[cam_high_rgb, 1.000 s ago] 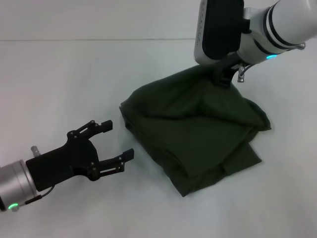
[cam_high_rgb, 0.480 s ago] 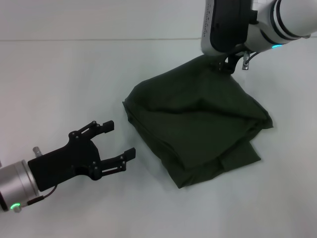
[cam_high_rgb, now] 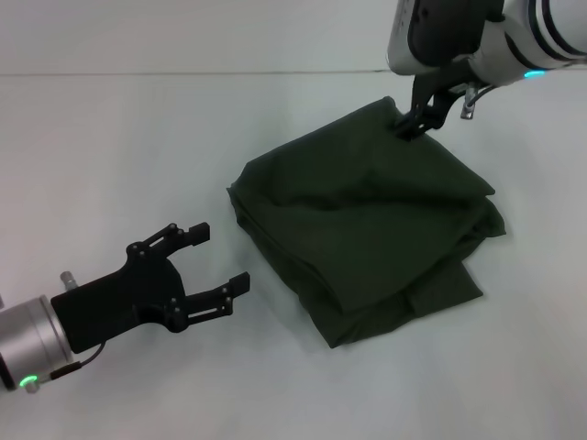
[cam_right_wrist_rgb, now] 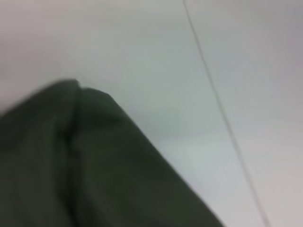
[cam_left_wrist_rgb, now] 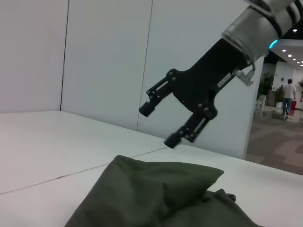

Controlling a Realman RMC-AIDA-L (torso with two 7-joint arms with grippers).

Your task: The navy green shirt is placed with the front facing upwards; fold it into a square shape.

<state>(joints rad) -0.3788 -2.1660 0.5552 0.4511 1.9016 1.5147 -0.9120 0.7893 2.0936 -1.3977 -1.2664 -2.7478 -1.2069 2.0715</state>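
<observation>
The navy green shirt (cam_high_rgb: 367,225) lies folded into a rough, rumpled square on the white table (cam_high_rgb: 110,137). Its lettering and collar are hidden. It also shows in the left wrist view (cam_left_wrist_rgb: 156,198) and the right wrist view (cam_right_wrist_rgb: 71,165). My right gripper (cam_high_rgb: 417,115) hangs just above the shirt's far corner. In the left wrist view the right gripper (cam_left_wrist_rgb: 158,124) is open, empty and clear of the cloth. My left gripper (cam_high_rgb: 213,258) is open and empty, low over the table to the left of the shirt.
A thin seam line (cam_high_rgb: 183,73) runs across the far part of the table. White wall panels (cam_left_wrist_rgb: 104,56) stand behind the table.
My right gripper has let go of the shirt's far corner and moved up and to the right. The lifted cloth has not settled flat. The left arm has barely moved.
</observation>
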